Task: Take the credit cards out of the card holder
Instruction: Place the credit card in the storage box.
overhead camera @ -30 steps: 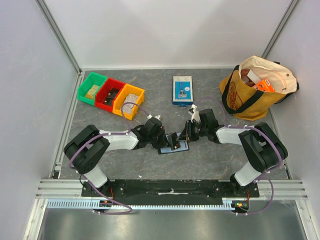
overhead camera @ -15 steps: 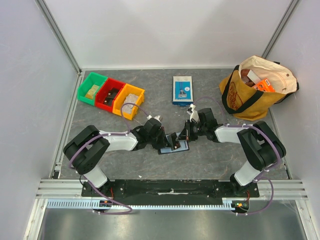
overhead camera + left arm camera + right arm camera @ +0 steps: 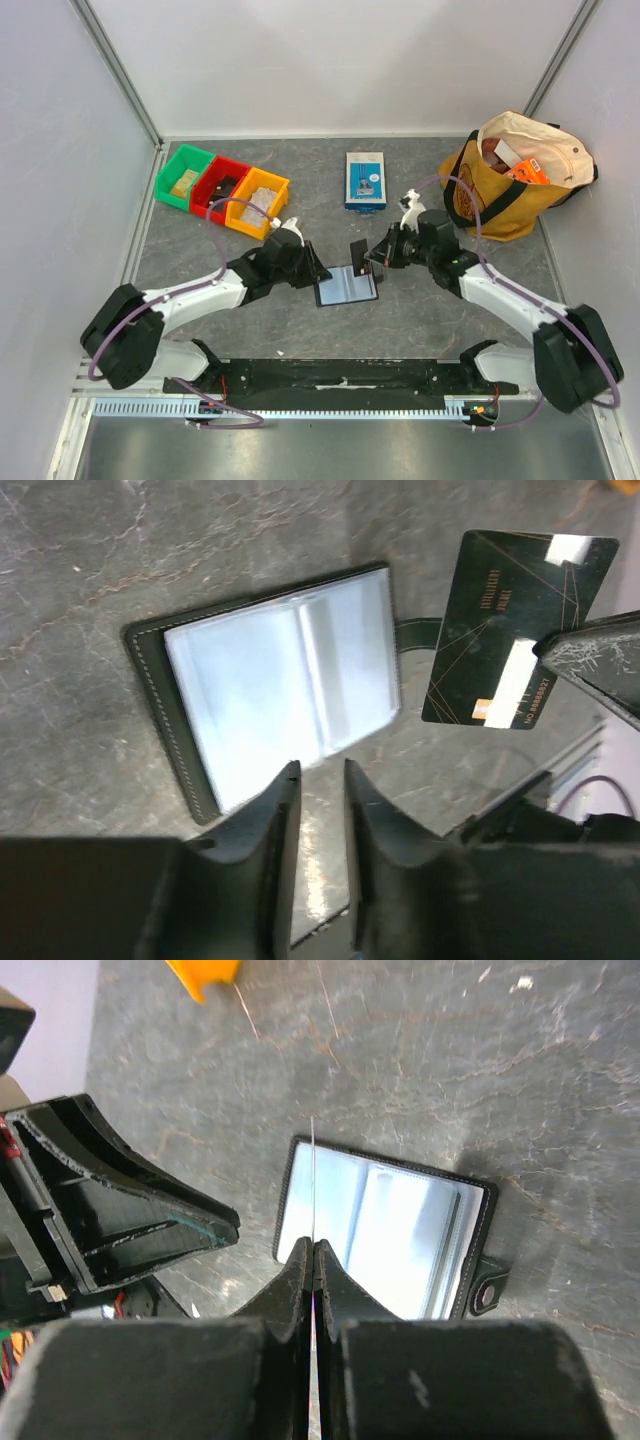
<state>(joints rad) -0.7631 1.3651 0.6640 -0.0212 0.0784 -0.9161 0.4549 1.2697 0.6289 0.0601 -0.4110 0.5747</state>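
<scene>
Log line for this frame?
right gripper: shut on black card, clear of card holder | left gripper: open, empty | card holder: open flat on table

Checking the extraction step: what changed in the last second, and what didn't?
The right gripper closed on a black card and lifted it clear of the card holder. The left gripper came off the holder, opened slightly and drew back toward its own side. Unchanged: the holder lies open on the table; bins, blue box and bag have not moved.

one card (image 3: 515,630), one holder (image 3: 280,680), three bins (image 3: 208,212)
</scene>
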